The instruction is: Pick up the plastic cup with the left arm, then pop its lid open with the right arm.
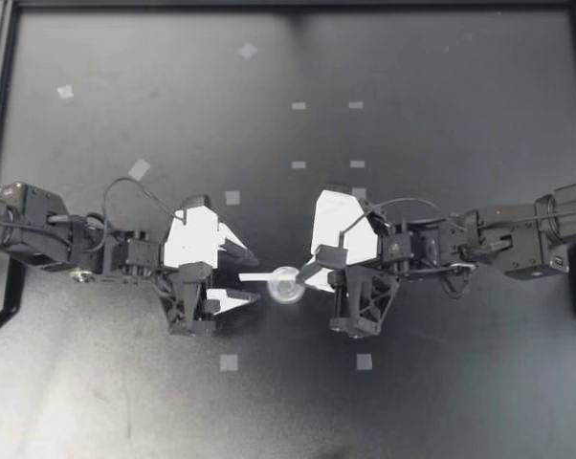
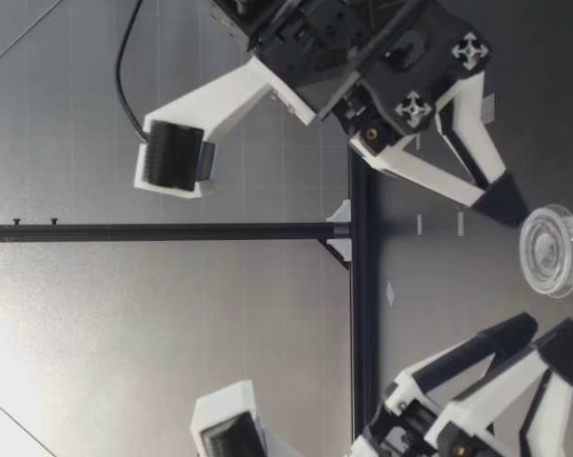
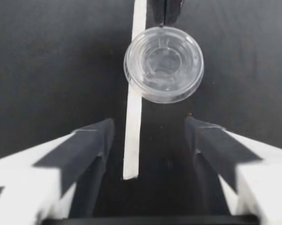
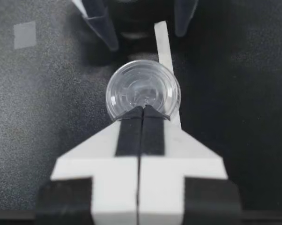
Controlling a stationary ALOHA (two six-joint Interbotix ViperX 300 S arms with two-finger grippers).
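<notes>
matte black table [image 1: 441, 76] (pale tape squares [image 1: 230, 361]), clear cup [image 1: 287, 284] mid-surface

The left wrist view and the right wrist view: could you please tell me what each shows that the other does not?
Only the left wrist view shows the open fingers of my left gripper in full, with the end of the flat white strip between them. Only the right wrist view shows a pale square tape mark and the shut fingers of my right gripper in full, tips at the rim of the clear round plastic cup. Both show that cup, the strip at its edge and the black table.
</notes>
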